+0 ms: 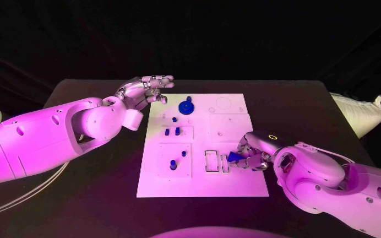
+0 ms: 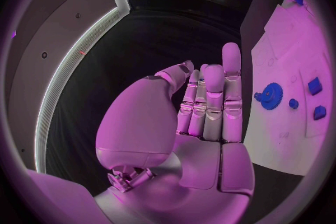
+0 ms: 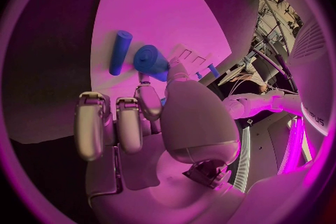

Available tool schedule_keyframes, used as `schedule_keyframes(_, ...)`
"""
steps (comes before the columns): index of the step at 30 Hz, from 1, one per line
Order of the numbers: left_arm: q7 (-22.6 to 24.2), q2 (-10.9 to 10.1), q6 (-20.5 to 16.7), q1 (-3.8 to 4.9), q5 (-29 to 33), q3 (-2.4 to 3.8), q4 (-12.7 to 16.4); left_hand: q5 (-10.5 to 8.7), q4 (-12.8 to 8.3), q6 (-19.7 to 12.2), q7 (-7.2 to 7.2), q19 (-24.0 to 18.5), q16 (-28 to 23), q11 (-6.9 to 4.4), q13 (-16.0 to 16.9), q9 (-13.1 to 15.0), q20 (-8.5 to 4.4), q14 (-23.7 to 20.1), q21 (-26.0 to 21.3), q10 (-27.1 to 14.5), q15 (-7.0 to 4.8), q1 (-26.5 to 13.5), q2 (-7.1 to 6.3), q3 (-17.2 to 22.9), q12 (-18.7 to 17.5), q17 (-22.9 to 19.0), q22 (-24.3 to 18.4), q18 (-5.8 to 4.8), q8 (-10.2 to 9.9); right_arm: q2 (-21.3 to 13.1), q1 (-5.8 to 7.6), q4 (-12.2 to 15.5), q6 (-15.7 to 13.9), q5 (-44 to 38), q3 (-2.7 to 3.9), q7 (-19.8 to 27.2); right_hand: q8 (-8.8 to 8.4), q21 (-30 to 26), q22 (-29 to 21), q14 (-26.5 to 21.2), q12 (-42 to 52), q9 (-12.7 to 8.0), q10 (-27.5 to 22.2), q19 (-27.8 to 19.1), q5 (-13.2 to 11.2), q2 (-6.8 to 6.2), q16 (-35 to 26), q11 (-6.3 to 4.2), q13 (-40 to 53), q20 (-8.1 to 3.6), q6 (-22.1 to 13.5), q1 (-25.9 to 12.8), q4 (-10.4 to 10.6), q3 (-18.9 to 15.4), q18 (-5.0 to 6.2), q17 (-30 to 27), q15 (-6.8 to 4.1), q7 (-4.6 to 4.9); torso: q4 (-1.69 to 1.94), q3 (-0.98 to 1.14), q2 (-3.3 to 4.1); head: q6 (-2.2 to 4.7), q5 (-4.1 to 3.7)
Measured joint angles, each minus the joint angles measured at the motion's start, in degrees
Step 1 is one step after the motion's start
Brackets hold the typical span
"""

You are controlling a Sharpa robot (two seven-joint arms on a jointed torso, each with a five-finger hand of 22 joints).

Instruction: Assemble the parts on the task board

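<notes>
- The white board [image 1: 202, 188] lies in the middle of the black surface [image 1: 79, 92], long side running away from the robot. Bare surface borders it on every side, widest at the left and right sides.
- Left hand [image 1: 145, 92] hovers just past the board's far left corner, fingers stretched out to the right and close together, grasping nothing. The left wrist view shows the fingers [image 2: 213, 101] stretched out beside the board edge, apart from the parts.
- Right hand [image 1: 250, 152] rests over the board's near right area, fingers curled on a blue part [image 1: 235, 158] pinched at the fingertips. In the right wrist view this part is a thick blue cylinder-like piece [image 3: 150, 60] held just beside a blue cylinder [image 3: 120, 52] lying on the board.
- A blue gear [image 1: 186, 107] sits at the board's far end, left of centre.
- Rectangular slots [image 1: 211, 161] lie just beside the right hand; they are empty.
- Small blue pegs [image 1: 173, 131] stand in the left-hand panels of the board, well apart from both hands.
</notes>
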Motion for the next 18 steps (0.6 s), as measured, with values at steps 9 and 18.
schedule_keyframes(9, 0.0, 0.0, 0.0, -0.01, 0.0, 0.0, 0.0, 0.0, -0.2, 0.0, 0.0, 0.0, 0.0, 0.0, 0.0, 0.0, 0.0, 0.0, 0.0, 0.0, 0.0, 0.0, 0.0, -0.2, 0.0, -0.1, 0.0, 0.0, 0.2, -0.8, -0.31, 0.8, -1.2, -1.5, -0.27, -0.1, 1.17, 0.5, 0.0, -0.1, 0.0, 1.1, -0.3, 0.1, 1.6, -0.31, 0.5, -0.31, -0.2, -0.52, 0.9, 0.3, -0.5, 1.6, -0.01, 0.0, -0.96, 0.13, -0.03, 0.01, -0.02, 0.13, -0.23)
schedule_keyframes(18, 0.0, 0.0, 0.1, -0.02, 0.0, -0.01, 0.0, 0.0, -0.2, 0.0, 0.0, 0.0, 0.0, 0.0, 0.0, 0.0, 0.0, 0.0, 0.0, 0.0, 0.0, 0.0, 0.0, -0.2, 0.0, -0.1, 0.0, 0.0, 0.2, -1.8, 0.34, 2.8, -4.9, 0.0, 0.08, -0.5, 1.32, 1.2, 0.0, 0.1, 0.0, 1.1, -0.5, 0.1, 3.9, 0.35, 0.8, -0.52, -1.1, -0.93, 1.1, -0.3, 0.5, 3.1, -0.01, 0.0, -1.33, 0.34, -0.03, -0.01, -0.03, 0.25, -0.31)
